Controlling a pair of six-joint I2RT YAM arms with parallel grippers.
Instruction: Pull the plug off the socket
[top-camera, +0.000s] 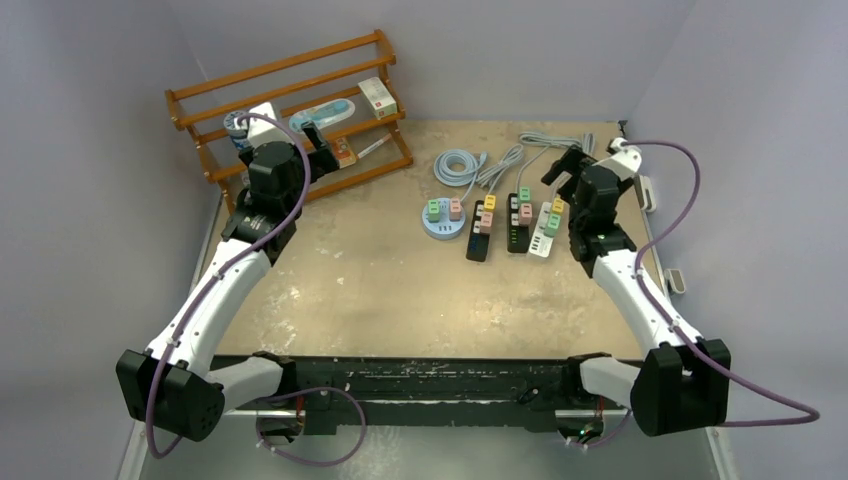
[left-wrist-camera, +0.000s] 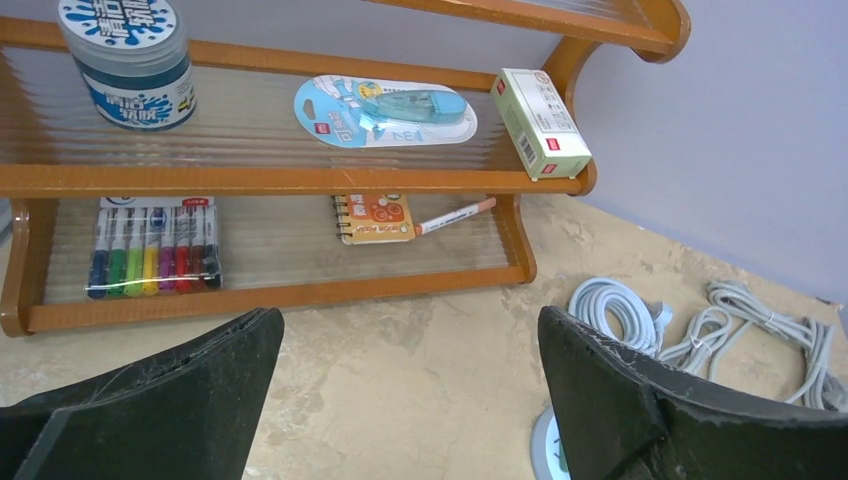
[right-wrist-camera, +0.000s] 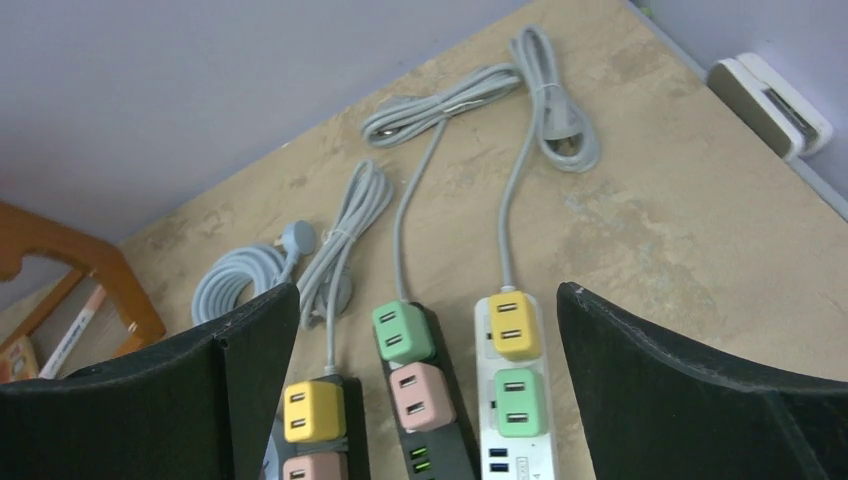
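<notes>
Three power strips lie side by side at the back right of the table: a white strip (top-camera: 545, 238) (right-wrist-camera: 519, 462) with a yellow plug (right-wrist-camera: 508, 323) and a green plug (right-wrist-camera: 520, 402), a middle black strip (top-camera: 518, 232) with a green plug (right-wrist-camera: 402, 331) and a pink plug (right-wrist-camera: 422, 396), and a left black strip (top-camera: 478, 240) with a yellow plug (right-wrist-camera: 314, 411) over a pink one. A round blue socket hub (top-camera: 441, 222) holds more plugs. My right gripper (top-camera: 563, 165) (right-wrist-camera: 428, 292) is open and empty, above the strips. My left gripper (top-camera: 318, 140) (left-wrist-camera: 410, 312) is open and empty, by the wooden rack.
A wooden rack (top-camera: 290, 110) (left-wrist-camera: 300, 180) with markers, a jar, a notebook and a box stands at the back left. Coiled grey cables (top-camera: 460, 165) (right-wrist-camera: 240, 275) lie behind the strips. A white device (right-wrist-camera: 770, 105) sits by the right wall.
</notes>
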